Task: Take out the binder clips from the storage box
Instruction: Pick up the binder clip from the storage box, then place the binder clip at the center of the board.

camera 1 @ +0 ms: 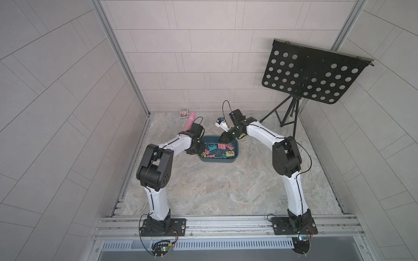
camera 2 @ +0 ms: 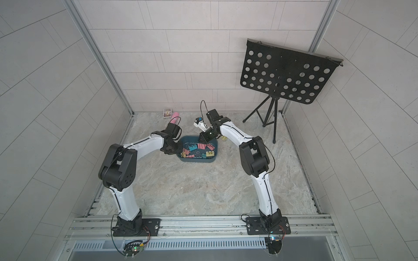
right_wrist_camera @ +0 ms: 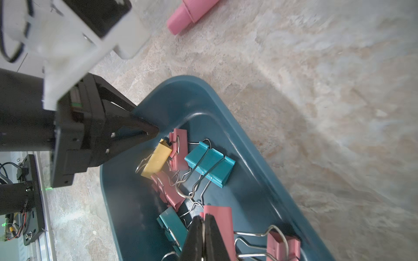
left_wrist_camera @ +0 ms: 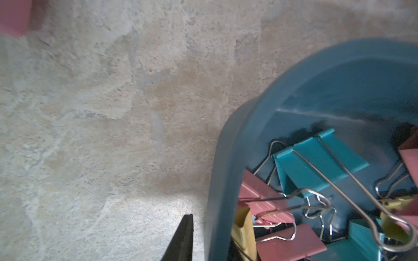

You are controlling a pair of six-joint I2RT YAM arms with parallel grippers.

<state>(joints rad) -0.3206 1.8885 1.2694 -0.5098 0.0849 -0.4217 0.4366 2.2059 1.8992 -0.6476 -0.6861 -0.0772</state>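
Note:
The storage box (camera 1: 217, 161) (camera 2: 196, 160) is a dark teal tub at the middle back of the table. Several pink, yellow and teal binder clips (camera 1: 217, 151) (camera 2: 196, 150) lie in it. My left gripper (camera 1: 199, 146) (camera 2: 177, 146) (right_wrist_camera: 155, 131) is shut on the box's left rim; in the left wrist view one of its fingers (left_wrist_camera: 183, 237) shows outside the box wall (left_wrist_camera: 217, 180), the other is hidden inside. My right gripper (right_wrist_camera: 203, 218) (camera 1: 222, 142) (camera 2: 202, 141) reaches into the box from the far right, shut on a pink binder clip (right_wrist_camera: 222, 220). A teal clip (right_wrist_camera: 210, 162) (left_wrist_camera: 316, 162) lies loose nearby.
A long pink stick (camera 1: 189, 122) (right_wrist_camera: 190, 11) and a small printed card box (camera 1: 183, 113) lie behind the left arm. The white camera mount of my right wrist shows behind the box. A black perforated music stand (camera 1: 312, 72) rises at the back right.

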